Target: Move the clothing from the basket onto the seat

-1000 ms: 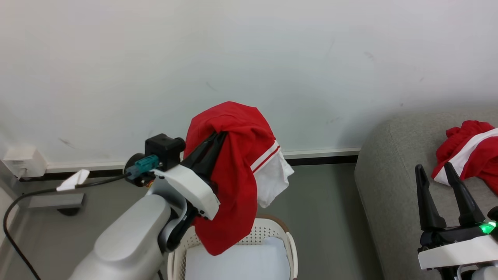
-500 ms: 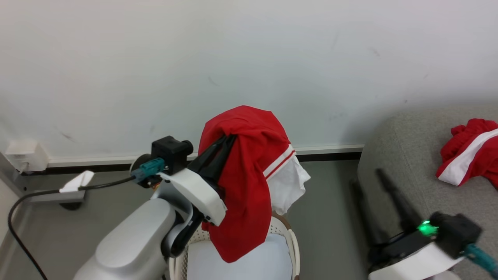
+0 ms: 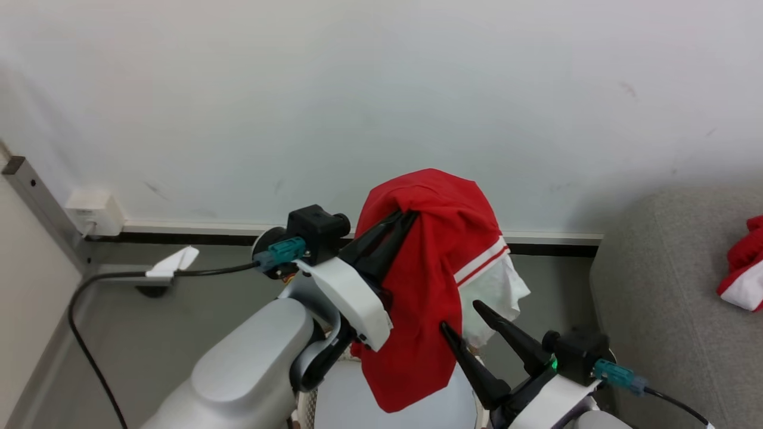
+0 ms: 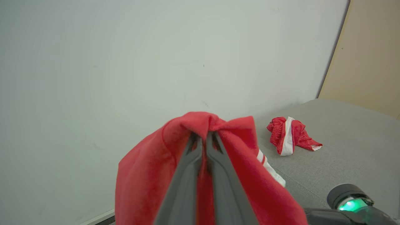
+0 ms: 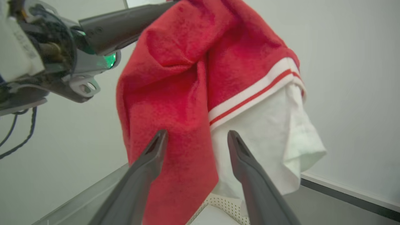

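head view gives us the left gripper [image 3: 405,215] raised before the white wall [image 3: 381,89], its two dark fingers pressed together on a bright red thin-fabric sports garment with white stripes [image 3: 435,286]. the cloth drapes over the fingertips and hangs down above the oval white perforated plastic basket [image 5: 217,202]. a white panel [image 3: 495,295] under the striped hem hangs on the side toward the large light grey fabric sofa [image 3: 656,298]. our right gripper [image 3: 460,314] stands just beside the hanging cloth, fingers spread apart and holding nothing. in the right wrist view we see red fabric and white panel beyond the fingertips, though we cannot tell whether they touch. a second crumpled red garment with a white stripe [image 4: 289,136] lies on the sofa near its wall-side edge, well apart from both grippers.
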Robot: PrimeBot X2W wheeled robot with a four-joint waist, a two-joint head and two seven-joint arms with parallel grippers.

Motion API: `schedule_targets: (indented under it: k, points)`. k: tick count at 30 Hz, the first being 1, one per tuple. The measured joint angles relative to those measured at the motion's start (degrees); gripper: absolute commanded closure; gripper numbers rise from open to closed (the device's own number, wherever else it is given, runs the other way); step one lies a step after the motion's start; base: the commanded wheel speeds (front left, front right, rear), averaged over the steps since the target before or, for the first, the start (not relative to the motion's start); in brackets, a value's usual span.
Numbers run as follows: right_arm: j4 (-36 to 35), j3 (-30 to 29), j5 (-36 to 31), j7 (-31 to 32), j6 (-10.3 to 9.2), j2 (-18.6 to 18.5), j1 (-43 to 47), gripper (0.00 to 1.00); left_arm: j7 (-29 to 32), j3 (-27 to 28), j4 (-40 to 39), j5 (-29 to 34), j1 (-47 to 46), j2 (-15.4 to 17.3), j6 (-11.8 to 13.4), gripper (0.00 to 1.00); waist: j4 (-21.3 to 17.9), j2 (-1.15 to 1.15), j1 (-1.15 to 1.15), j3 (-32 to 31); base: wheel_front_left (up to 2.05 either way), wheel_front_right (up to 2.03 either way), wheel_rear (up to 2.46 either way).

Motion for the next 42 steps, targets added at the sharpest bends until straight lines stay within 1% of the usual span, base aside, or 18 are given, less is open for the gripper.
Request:
schedule_targets:
  k: [5, 11, 16, 21, 22, 23, 24, 25, 34, 42]
  points:
    - [7.12, 3.33, 3.56, -0.05, 0.0, 1.41, -4.0, 0.0, 0.31, -1.76, 0.36, 0.33, -0.47, -2.12, -0.93, 1.0, 2.64, 0.0, 0.0, -0.06, 0.0, 0.0, 0.0]
    - [12.19, 3.13, 6.51, -0.07, 0.0, 2.86, -7.55, 0.0, 1.05, -4.16, 0.36, 0.32, -0.64, -4.55, -2.35, 1.0, 5.9, 0.0, 0.0, -0.18, 0.0, 0.0, 0.0]
    - [13.17, 2.93, 7.47, -0.07, 0.0, 2.91, -9.95, 0.0, 1.58, -5.38, 0.7, -0.23, -0.65, -5.9, -3.11, 1.0, 8.47, 0.0, 0.0, -0.26, 0.0, 0.0, 0.0]
    - [13.15, 1.36, 7.46, -0.07, 0.0, 2.52, -10.41, 0.0, 1.59, -6.05, 1.26, -0.57, -0.66, -6.09, -3.54, 1.0, 10.22, 0.0, 0.0, -0.19, 0.0, 0.0, 0.0]
    - [13.1, 1.13, 7.38, -0.07, 0.0, 2.47, -10.39, 0.49, 1.59, -6.08, 1.36, -0.59, -0.67, -6.08, -3.55, 1.0, 10.43, 0.0, 0.0, -0.16, 0.0, 0.0, 0.0]
    - [12.92, 0.74, 7.24, -0.07, 0.0, 2.45, -10.36, 0.62, 1.59, -6.08, 1.47, -0.65, -0.68, -6.06, -3.58, 1.0, 10.59, 0.0, 0.0, -0.13, 0.0, 0.0, 0.0]
    - [12.7, 0.23, 7.02, -0.07, 0.0, 2.43, -10.35, 0.93, 1.59, -6.08, 1.58, -0.66, -0.7, -6.04, -3.59, 1.0, 10.69, 0.0, 0.0, -0.08, 0.0, 0.0, 0.0]
    - [12.49, -0.1, 6.78, -0.07, 0.0, 2.35, -10.31, 1.0, 1.58, -6.05, 1.69, -0.67, -0.74, -6.01, -3.59, 1.0, 10.75, 0.0, 0.0, -0.04, 0.0, 0.0, 0.0]
    - [9.4, -1.27, 5.81, -0.07, 0.0, 1.97, -8.72, 1.0, 0.92, -5.11, 3.34, -1.23, -0.84, -5.06, -3.42, 1.0, 9.8, 0.0, 0.0, 0.06, 0.0, 0.0, 0.0]
    - [5.05, -4.06, 4.24, -0.05, 0.0, 0.47, -6.1, 1.0, 0.4, -4.71, 4.66, -1.74, -0.51, -4.08, -3.01, 1.0, 7.79, 0.0, 0.0, 0.04, 0.0, 0.0, 0.0]
